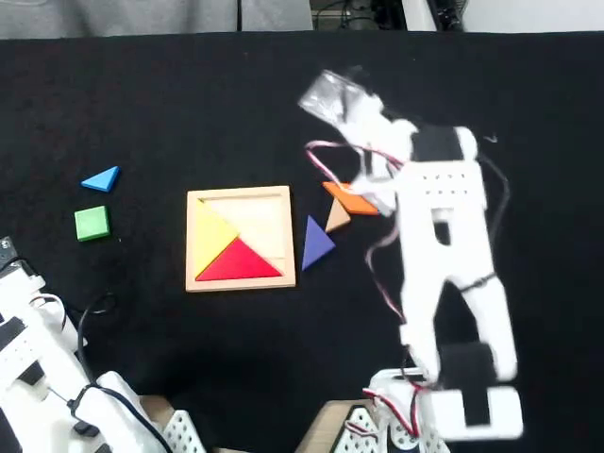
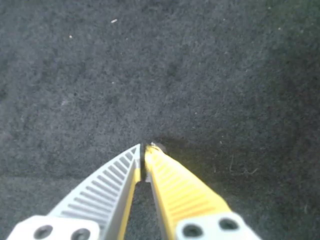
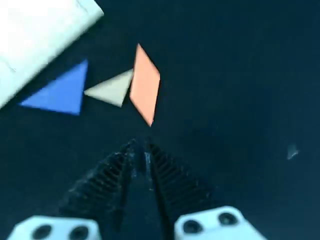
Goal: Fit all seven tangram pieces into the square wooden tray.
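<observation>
We start with the black table (image 1: 142, 113), which carries everything. Next in size is the right arm (image 1: 444, 226), stretched out over the cloth to the right of the tray. We judge it is placed there because the three loose pieces on that side are its to fetch. The left arm (image 1: 28, 349) sits folded at the near corner, well apart from all the pieces, probably parked out of the way.

The tray (image 1: 239, 192) lies mid-table with the yellow triangle (image 1: 209, 236) and red triangle (image 1: 238, 261) seated in it, their short edges meeting. The rest of its floor is bare, so five pieces remain outside.

Just right of the tray lies the blue triangle (image 1: 316, 243), then the orange piece (image 3: 145, 84) and the tan triangle (image 3: 111, 89), corner to corner. Well to the left are the green square (image 1: 92, 223) and the pale triangle (image 1: 101, 178).

The right pincer (image 3: 141, 146) has its jaws all but together and holds nothing. The orange piece lies just ahead of its tips, not touching, with the tan and blue ones off towards the tray.

The left pincer (image 2: 144, 148) is closed tip to tip over bare cloth, empty.
</observation>
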Controlling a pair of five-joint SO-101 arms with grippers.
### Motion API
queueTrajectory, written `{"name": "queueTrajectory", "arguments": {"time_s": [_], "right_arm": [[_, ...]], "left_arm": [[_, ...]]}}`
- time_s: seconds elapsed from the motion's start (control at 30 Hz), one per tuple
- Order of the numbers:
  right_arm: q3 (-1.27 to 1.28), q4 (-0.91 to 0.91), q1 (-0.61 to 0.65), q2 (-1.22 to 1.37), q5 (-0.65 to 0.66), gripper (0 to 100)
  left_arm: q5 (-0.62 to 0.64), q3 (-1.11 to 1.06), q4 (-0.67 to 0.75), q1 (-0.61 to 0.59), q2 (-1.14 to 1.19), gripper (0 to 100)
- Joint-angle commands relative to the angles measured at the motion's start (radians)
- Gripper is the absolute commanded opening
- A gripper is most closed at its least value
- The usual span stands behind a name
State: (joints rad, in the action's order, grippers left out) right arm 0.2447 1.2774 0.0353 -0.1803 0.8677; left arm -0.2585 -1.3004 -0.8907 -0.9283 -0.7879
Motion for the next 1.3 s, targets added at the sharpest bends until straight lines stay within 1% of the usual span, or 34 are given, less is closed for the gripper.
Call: {"name": "queueTrajectory", "arguments": {"time_s": [0.0,0.07,0.17,0.2,0.23,0.27,0.33,0.43,0.5,0.6,0.67,0.77,0.9,0.97,1.03,1.1,1.27], "right_arm": [[0.286,-0.21,-0.06,-0.127,-0.098,1.1],[0.443,-0.374,-0.077,-0.173,-0.21,1.1],[0.65,-0.644,-0.081,-0.209,-0.381,1.1],[0.705,-0.721,-0.092,-0.219,-0.393,1.1],[0.734,-0.77,-0.112,-0.222,-0.374,1.1],[0.745,-0.792,-0.13,-0.219,-0.362,1.1],[0.759,-0.807,-0.133,-0.203,-0.358,1.1],[0.748,-0.807,-0.104,-0.162,-0.358,1.1],[0.72,-0.789,-0.098,-0.136,-0.358,1.1],[0.564,-0.632,-0.074,-0.114,-0.359,1.5],[0.389,-0.479,-0.015,-0.087,-0.374,6.2],[0.133,-0.31,0.063,0.031,-0.419,15.8],[-0.076,-0.278,0.086,0.269,-0.476,17.2],[-0.134,-0.278,0.089,0.383,-0.482,21.1],[-0.193,-0.276,0.087,0.472,-0.525,24.7],[-0.24,-0.25,0.087,0.526,-0.539,26.3],[-0.308,-0.19,0.115,0.579,-0.546,26.3]], "left_arm": [[-0.003,0.005,0.021,0.004,-0.017,3],[-0.003,0.005,0.023,0.005,-0.017,3],[-0.003,-0.013,0.049,0.056,-0.015,3],[-0.003,-0.027,0.066,0.074,-0.017,3],[-0.003,-0.03,0.075,0.084,-0.017,3],[-0.003,-0.036,0.077,0.093,-0.017,3],[-0.003,-0.033,0.077,0.093,-0.017,3],[-0.003,-0.035,0.078,0.093,-0.017,3],[-0.003,-0.035,0.078,0.093,-0.017,3],[-0.003,-0.036,0.078,0.093,-0.017,3],[-0.003,-0.036,0.078,0.093,-0.017,3],[-0.003,-0.036,0.078,0.093,-0.017,3],[-0.008,-0.039,0.078,0.091,-0.017,3],[-0.008,-0.039,0.078,0.091,-0.017,3],[-0.008,-0.039,0.078,0.091,-0.017,3],[-0.008,-0.039,0.078,0.091,-0.017,3],[-0.008,-0.039,0.078,0.091,-0.017,3]]}}
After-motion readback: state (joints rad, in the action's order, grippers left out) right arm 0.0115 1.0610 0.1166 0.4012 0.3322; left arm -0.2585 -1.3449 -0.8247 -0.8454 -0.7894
